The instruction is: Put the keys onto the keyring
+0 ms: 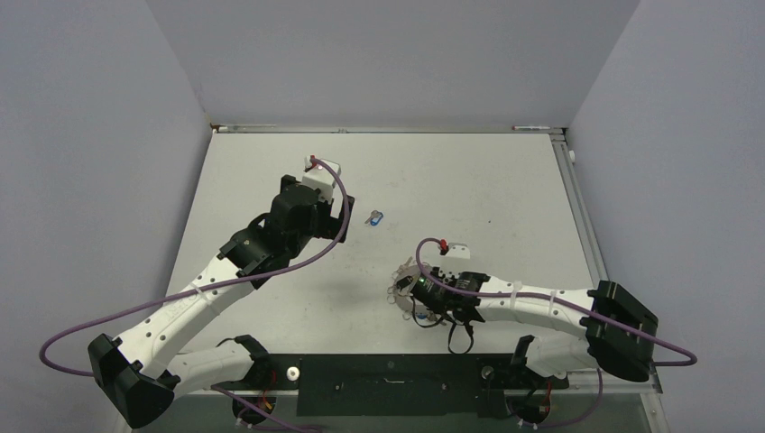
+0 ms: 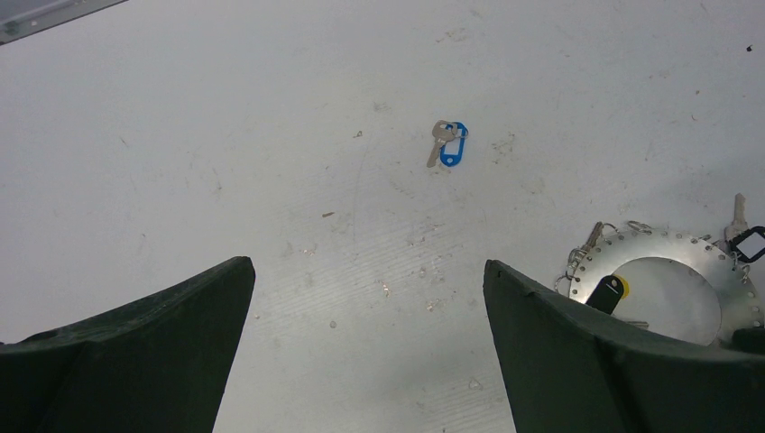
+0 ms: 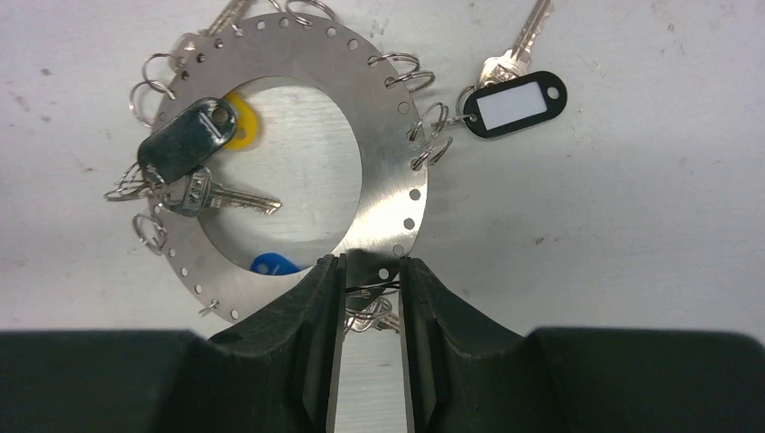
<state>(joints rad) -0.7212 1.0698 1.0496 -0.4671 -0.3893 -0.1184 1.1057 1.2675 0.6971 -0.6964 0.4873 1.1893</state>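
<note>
The keyring, a flat silvery hoop with holes round its rim, lies on the table and carries several keys on small wire loops. Among them are a black tag, a yellow one, a blue one and a white-labelled tag. My right gripper is closed narrowly on the hoop's near edge, wire loops between its fingers. One loose key with a blue tag lies apart, ahead of my open left gripper, which hangs above bare table. The top view shows that key between my left gripper and the keyring.
Grey walls close in the table on three sides. A metal rail runs along the far edge. Purple cables trail from both arms.
</note>
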